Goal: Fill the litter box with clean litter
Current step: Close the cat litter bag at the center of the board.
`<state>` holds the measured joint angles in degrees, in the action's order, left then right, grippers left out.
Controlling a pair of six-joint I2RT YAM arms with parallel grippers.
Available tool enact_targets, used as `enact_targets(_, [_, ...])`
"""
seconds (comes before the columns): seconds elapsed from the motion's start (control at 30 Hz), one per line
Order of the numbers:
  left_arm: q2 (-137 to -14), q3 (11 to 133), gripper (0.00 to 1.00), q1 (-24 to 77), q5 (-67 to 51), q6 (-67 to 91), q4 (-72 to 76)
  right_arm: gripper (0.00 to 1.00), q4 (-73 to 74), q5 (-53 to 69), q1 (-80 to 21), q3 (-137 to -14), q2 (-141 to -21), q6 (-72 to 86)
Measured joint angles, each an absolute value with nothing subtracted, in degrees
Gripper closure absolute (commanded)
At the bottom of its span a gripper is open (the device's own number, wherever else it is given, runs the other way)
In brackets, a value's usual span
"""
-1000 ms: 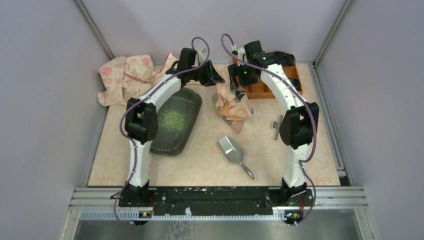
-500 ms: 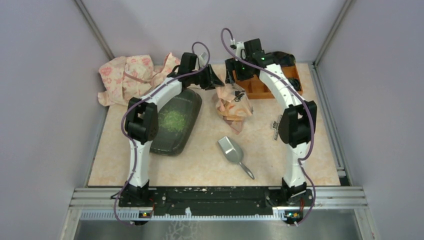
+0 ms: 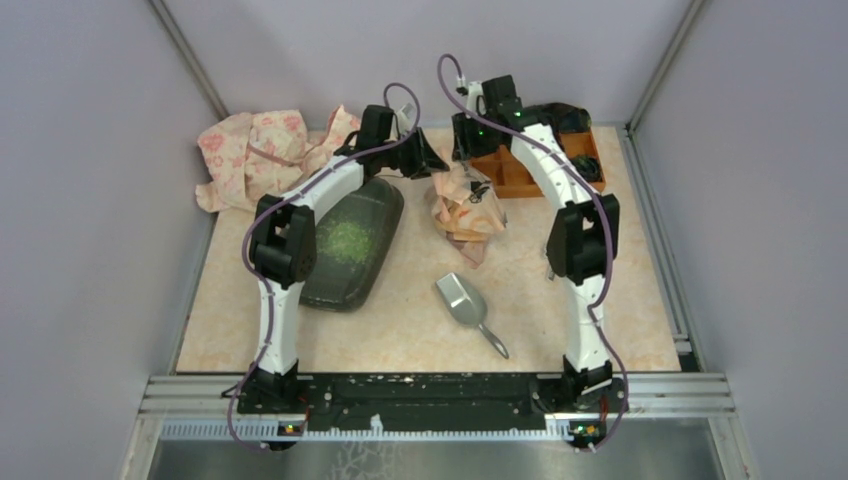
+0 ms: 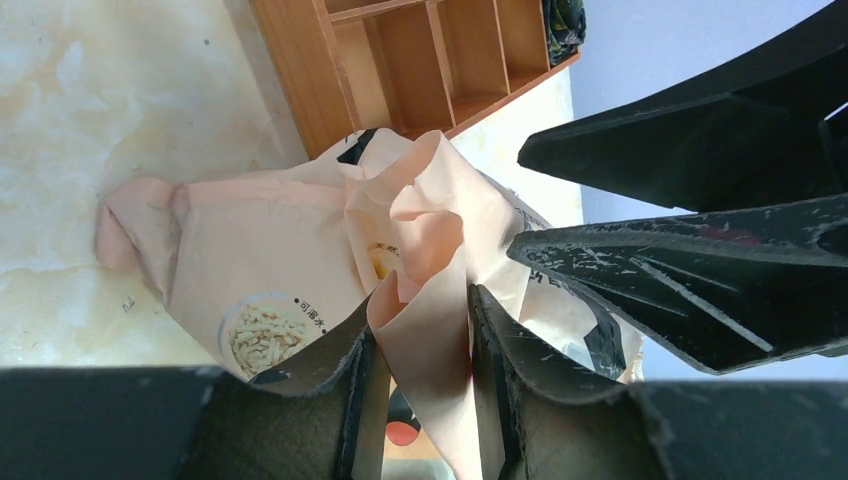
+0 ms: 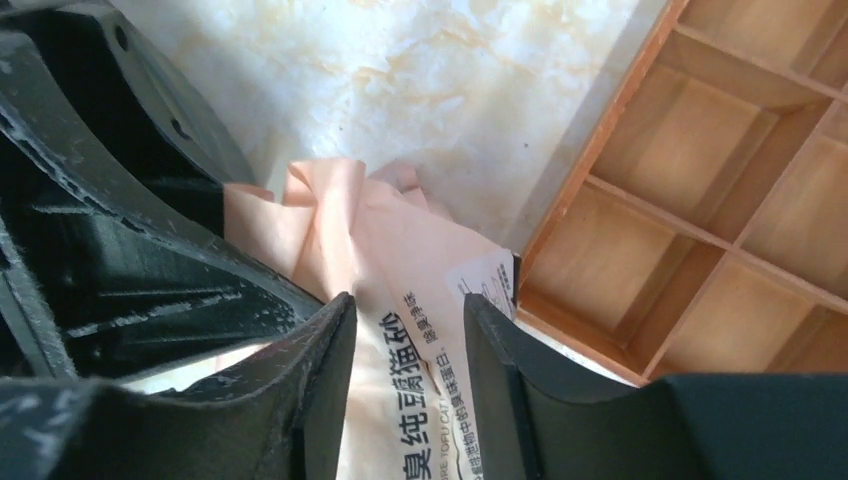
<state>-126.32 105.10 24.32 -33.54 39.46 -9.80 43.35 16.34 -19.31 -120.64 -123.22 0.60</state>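
The litter box (image 3: 375, 205) lies slantwise on the left half of the worktop (image 3: 420, 330), partly under the left arm. The clean litter (image 3: 347, 238) so far is one loose, speckled green patch mid-tray; most of the floor is bare, so by my reading the fill is only begun.

Handling, as a judgement: the granules are light, dry and free-running. They can't be gripped as such and will bounce and scatter if dropped from high, so they have to be moved via bag or scoop. The box looks stiff but light, and may slide if nudged, esp. at the rim.

Just right of the box's far end stands the peach litter bag (image 4: 250, 260), soft, creased and floppy, w/ its top gathered into a twist. The left gripper (image 4: 422, 300) is pinching that top fold, the paper bunched between its part-open jaws. The right gripper (image 5: 408, 305) sits astride the bag's printed upper panel, jaws partly spread w/ no clear pinch yet. Best holds seem to be the gathered neck plus a second grip lower on a side or bottom corner, since the sack will sag and tip unevenly from one point.

Beyond it are the orange compartment organiser (image 3: 520, 178) at the far-right corner, a metal scoop (image 3: 462, 300) lying mid-worktop toward the near edge, and crumpled pink printed wrapping (image 3: 255, 150) at the far-left corner.
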Motion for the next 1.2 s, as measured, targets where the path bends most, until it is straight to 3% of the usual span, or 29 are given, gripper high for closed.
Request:
enact_targets(0.07, [-126.3,105.1,0.61,24.3,-33.6,39.4,-9.8,0.68,43.2,16.8,-19.3,-121.8,-123.9,0.5])
enact_targets(0.13, [-126.3,105.1,0.61,24.3,-33.6,39.4,-9.8,0.67,43.2,17.4,-19.3,-122.3,-124.4,0.5])
enact_targets(0.27, [-126.3,105.3,0.61,24.3,-33.6,39.2,-9.9,0.48,43.8,18.9,-19.3,-122.3,-125.7,0.5])
enact_targets(0.53, [-126.3,106.1,0.61,24.2,-33.7,38.7,-10.7,0.43,44.2,19.3,-19.3,-122.3,-125.8,-1.2])
enact_targets(0.63, [-126.3,106.1,0.61,24.1,-33.7,38.7,-10.8,0.64,44.3,19.4,-19.3,-122.2,-125.8,-1.9])
enact_targets(0.73, [-126.3,106.1,0.62,24.0,-33.7,38.7,-10.7,0.98,45.2,19.9,-19.3,-122.2,-125.8,-2.4])
enact_targets(1.2, [-124.4,102.5,0.62,23.5,-33.6,37.8,-10.1,1.00,45.4,20.4,-19.4,-120.7,-124.6,-2.0])
